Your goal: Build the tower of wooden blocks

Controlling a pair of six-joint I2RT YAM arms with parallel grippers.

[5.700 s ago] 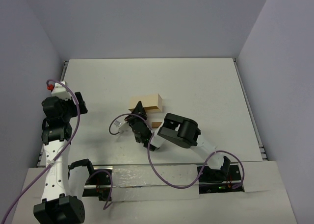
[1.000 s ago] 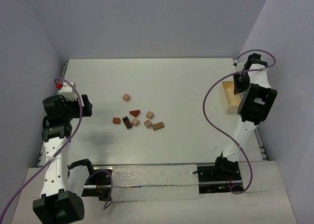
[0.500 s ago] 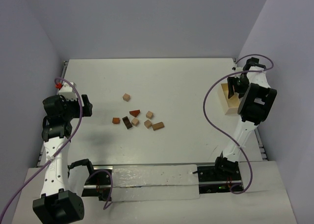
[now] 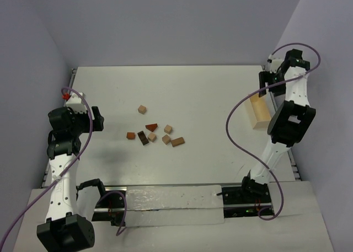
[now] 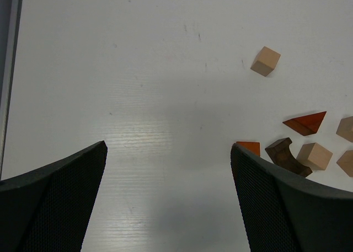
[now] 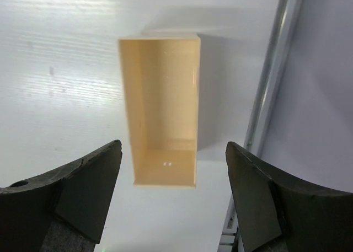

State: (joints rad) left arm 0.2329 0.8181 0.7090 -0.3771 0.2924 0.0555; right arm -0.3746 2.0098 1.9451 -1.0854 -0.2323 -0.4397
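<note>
As you look from above, you find eight small wooden blocks (image 4: 151,137) lying loose on the white table (image 4: 209,97), left of centre, none stacked. Five are tan or light brown, one orange-brown, one dark brown, and one is a reddish wedge (image 4: 151,127). One tan cube (image 4: 142,109) sits apart from the cluster, farther back. One pale wooden box (image 4: 259,114) lies at the right edge, under the right arm.

From the left wrist, your left gripper (image 5: 168,148) stands spread wide over bare table, holding nothing. Its two fingers are black and mesh-textured. Seven blocks show to its right, among them a dark notched piece (image 5: 285,154); several are cut off by the finger or the frame.

From the right wrist, your right gripper (image 6: 172,150) is likewise spread and grips nothing. The box is smooth, thin-walled and rectangular, its open face up. One metal rail (image 6: 270,81) runs near it.
</note>
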